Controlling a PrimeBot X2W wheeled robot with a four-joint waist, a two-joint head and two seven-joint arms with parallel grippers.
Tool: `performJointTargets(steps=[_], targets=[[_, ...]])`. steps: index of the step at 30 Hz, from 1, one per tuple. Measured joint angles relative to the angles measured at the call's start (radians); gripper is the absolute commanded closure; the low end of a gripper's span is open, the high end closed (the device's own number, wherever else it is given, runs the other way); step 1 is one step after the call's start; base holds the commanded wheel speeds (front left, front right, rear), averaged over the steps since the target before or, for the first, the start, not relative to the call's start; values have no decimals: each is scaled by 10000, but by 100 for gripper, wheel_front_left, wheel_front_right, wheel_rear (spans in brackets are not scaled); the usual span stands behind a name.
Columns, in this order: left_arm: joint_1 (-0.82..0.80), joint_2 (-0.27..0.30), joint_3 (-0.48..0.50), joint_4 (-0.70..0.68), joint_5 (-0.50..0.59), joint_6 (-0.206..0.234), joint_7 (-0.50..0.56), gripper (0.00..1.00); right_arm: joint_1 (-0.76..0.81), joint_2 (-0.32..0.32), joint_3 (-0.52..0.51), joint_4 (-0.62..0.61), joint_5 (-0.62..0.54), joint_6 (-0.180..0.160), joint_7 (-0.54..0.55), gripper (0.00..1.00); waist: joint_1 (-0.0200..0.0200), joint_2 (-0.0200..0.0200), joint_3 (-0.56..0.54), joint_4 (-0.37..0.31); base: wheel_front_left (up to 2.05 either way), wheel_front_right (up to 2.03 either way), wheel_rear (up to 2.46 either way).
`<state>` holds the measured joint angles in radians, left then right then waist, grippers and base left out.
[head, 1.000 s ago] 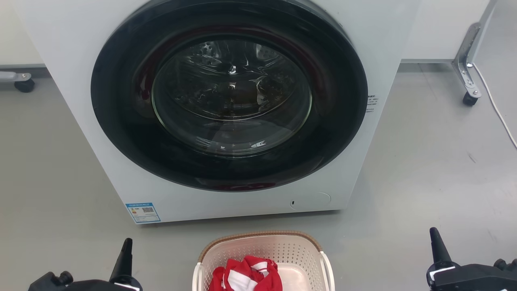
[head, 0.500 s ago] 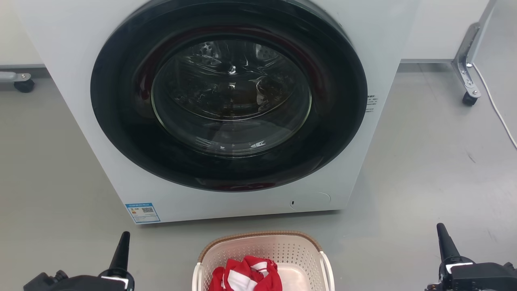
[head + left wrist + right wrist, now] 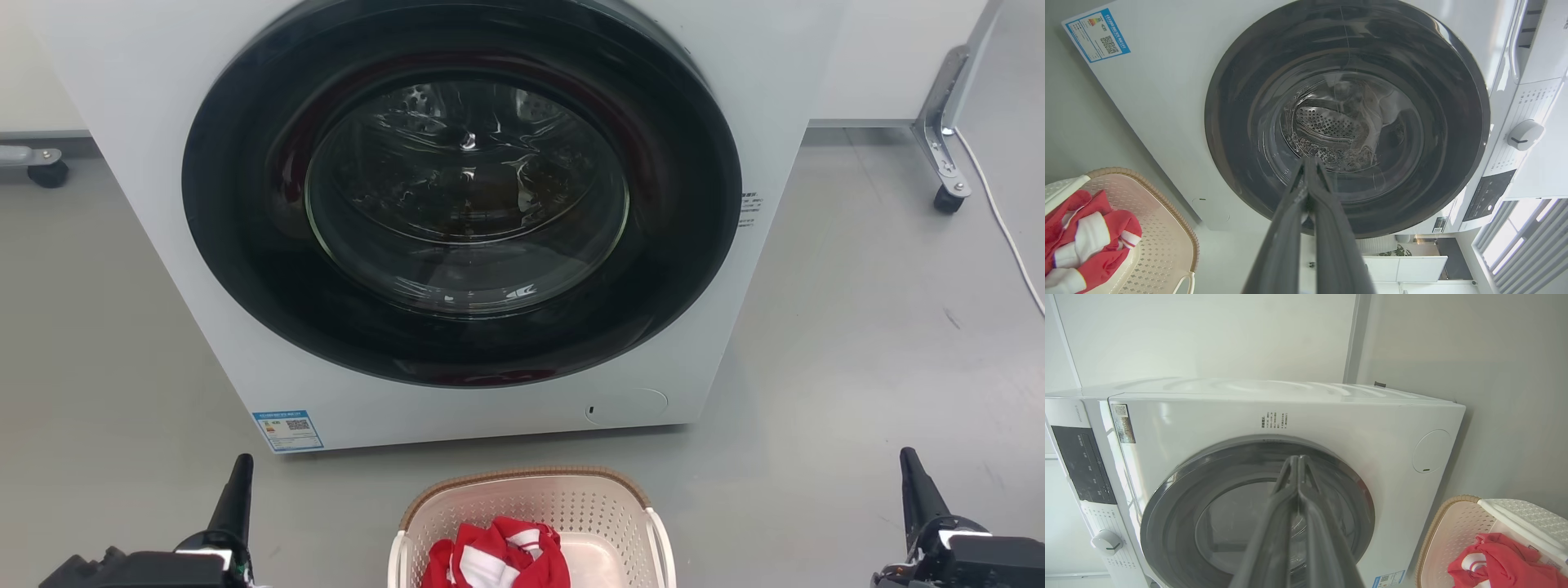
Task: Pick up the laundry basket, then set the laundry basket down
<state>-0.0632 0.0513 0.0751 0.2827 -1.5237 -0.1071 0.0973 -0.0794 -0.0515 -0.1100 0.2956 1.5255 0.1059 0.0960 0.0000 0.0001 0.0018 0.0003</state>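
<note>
Cream laundry basket (image 3: pixel 531 502) on floor (image 3: pixel 833 343), unheld. Left gripper (image 3: pixel 238 469), right gripper (image 3: pixel 908 461) moved outward; fingers (image 3: pixel 1290 228) together, seemingly empty. Fits approach or retreat.

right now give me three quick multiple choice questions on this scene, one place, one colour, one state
1. Where is the laundry basket relative to the washing machine? A. on top B. on the floor in front C. inside
2. What colour is the garment in it? A. blue B. red and white C. black
3. How are the left gripper and right gripper? A. both shut, empty B. both open C. gripping handles

1 B: it sits on floor below the door.
2 B: red cloth, white bands.
3 A: fingers meet on nothing.
</note>
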Motion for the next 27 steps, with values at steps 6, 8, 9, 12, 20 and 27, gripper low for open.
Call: performJointTargets(steps=[6,8,9,12,20,27], targets=[[-156,-73,157,88,-675,-90,161,100,-104,52,-230,35,704,144,174,100,0,0,-1,-4,0,0,0],[-162,-77,159,88,-744,-90,163,100,-118,54,-236,35,704,146,174,100,0,0,-1,-4,0,0,0],[-162,-79,161,94,-757,-90,163,100,-121,54,-236,35,704,146,174,100,0,0,-1,-4,0,0,0],[-162,-81,163,96,-755,-90,163,100,-121,59,-238,35,704,146,174,100,0,0,-1,-4,0,0,0],[-162,-81,163,102,-755,-163,163,100,-121,65,-238,35,704,146,174,100,0,0,-1,-4,0,0,0],[-163,-81,163,105,-757,-163,163,100,-121,67,-236,35,704,146,174,100,0,0,-1,-4,0,0,0]])
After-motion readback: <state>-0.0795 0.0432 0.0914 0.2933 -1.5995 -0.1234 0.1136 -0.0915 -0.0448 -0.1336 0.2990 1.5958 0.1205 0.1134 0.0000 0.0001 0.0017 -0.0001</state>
